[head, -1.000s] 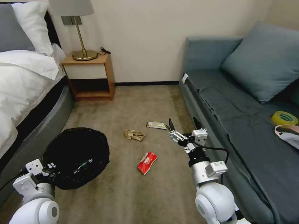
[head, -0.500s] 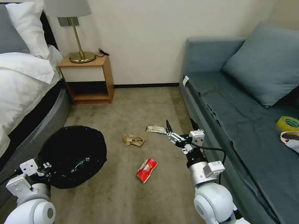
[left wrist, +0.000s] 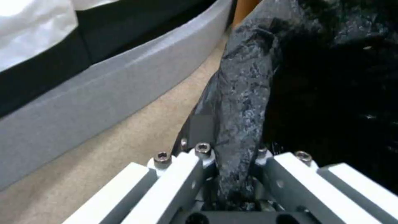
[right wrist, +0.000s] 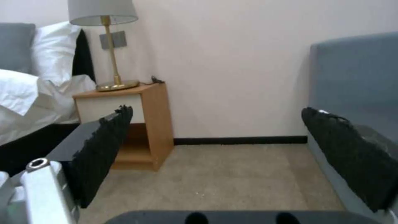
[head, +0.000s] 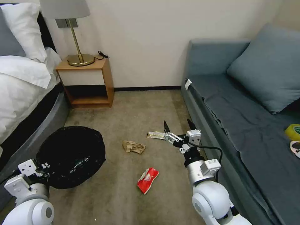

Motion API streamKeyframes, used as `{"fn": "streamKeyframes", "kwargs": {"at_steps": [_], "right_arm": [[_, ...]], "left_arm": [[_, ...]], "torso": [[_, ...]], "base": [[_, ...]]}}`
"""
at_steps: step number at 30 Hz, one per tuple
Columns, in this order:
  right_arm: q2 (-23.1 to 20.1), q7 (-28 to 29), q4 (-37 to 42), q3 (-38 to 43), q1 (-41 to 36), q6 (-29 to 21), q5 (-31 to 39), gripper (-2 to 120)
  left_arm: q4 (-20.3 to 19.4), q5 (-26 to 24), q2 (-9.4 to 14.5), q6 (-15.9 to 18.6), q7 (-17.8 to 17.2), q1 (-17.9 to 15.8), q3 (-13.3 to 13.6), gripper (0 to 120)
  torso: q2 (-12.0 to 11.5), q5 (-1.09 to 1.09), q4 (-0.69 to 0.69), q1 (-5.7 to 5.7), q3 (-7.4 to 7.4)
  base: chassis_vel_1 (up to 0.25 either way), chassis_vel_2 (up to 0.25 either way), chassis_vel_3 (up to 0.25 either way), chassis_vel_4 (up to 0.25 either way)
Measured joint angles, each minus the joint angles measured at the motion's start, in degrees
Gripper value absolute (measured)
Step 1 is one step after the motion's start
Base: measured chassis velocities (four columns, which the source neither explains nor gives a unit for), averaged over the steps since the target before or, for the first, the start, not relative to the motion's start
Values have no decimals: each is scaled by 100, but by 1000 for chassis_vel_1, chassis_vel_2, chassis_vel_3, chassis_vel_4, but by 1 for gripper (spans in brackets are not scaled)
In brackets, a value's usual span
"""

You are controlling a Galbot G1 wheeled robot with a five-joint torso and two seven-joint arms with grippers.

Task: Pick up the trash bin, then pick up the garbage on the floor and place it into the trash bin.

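The trash bin [head: 72,156], lined with a glossy black bag, hangs low at my left side. My left gripper [head: 42,167] is shut on its bag-covered rim [left wrist: 244,102], and the left wrist view shows that gripper [left wrist: 230,161] with the black plastic pinched between its fingers. Garbage lies on the beige carpet floor [head: 125,200]: a red wrapper [head: 147,176], a crumpled tan packet [head: 133,146] and a flat silvery wrapper [head: 156,135]. My right gripper [head: 177,124] is open and holds nothing. It hovers just right of the silvery wrapper, and its black pads [right wrist: 104,149] stand wide apart.
A blue-grey sofa [head: 237,118] runs along the right, close to my right arm, with a tape roll [head: 293,131] on it. A bed [head: 22,93] with a grey base lies on the left. A wooden nightstand [head: 86,82] with a lamp stands against the far wall.
The whole picture has shifted, so the camera moved. The litter now sits lower in the picture and the nightstand further left. Both arms keep their pose, and the left still grips the bin.
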Motion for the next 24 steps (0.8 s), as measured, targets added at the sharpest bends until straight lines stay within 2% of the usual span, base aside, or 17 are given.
{"fn": "streamKeyframes", "kwargs": {"at_steps": [2, 6, 7, 8, 10, 12, 14, 16, 19, 20, 23, 24], "right_arm": [[-5, -25, -79, -55, 95, 57, 0, 100], [-187, -541, -399, -154, 475, 477, -33, 100], [-350, -799, -562, -239, 670, 632, -45, 100], [-691, -1091, -826, -448, 952, 759, -46, 100], [-820, -1189, -927, -526, 1052, 789, -48, 100], [-1339, -1790, -1378, -844, 1497, 929, -43, 100], [-1604, -2252, -1613, -960, 1716, 935, -54, 100], [-1702, -2446, -1712, -1041, 1838, 936, -58, 100], [-1911, -3303, -2134, -1460, 2394, 1046, -206, 100], [-1911, -3303, -2134, -1460, 2394, 1046, -206, 100], [-2089, -3998, -2631, -2192, 3151, 1195, -229, 100], [-2089, -3998, -2631, -2192, 3151, 1195, -229, 100]], "left_arm": [[29, 0, 7, 0, 3, -10, 0, 1], [69, -1, 34, 0, 8, -25, 1, 1], [81, 1, 43, 0, 8, -25, 6, 1], [93, 8, 48, 0, 7, -22, 24, 1], [98, 12, 49, 0, 8, -19, 31, 1], [132, 41, 55, 0, 8, -21, 87, 1], [188, 64, 77, 3, 14, -60, 174, 1], [222, 72, 82, 3, 30, -68, 205, 1], [282, 131, 87, -6, 55, -57, 226, 1], [282, 131, 87, -6, 55, -57, 226, 1], [269, 136, 96, -8, 59, -40, 207, 1], [269, 136, 96, -8, 59, -40, 207, 1]], "torso": [[0, 0, -1, 0, 0], [0, 1, -1, 0, 0], [0, 1, 0, 0, 0], [0, 1, 1, 0, 0], [0, 0, 1, 0, 0], [0, 2, 3, 0, 0], [0, 1, 0, 0, 0], [0, 1, -1, 0, 0], [0, 1, 0, 0, 0], [0, 1, 0, 0, 0], [0, 0, 1, 0, 0], [0, 0, 1, 0, 0]], "base": [[-97, 79, 78, -88], [-29, 20, 37, -49], [0, 0, 0, 0], [0, 0, 0, 0], [0, 0, 0, 0], [0, 0, 0, 0], [0, 0, 0, 0], [0, 0, 0, 0], [0, 0, 0, 0], [0, 0, 0, 0], [0, 0, 0, 0], [0, 0, 0, 0]]}}
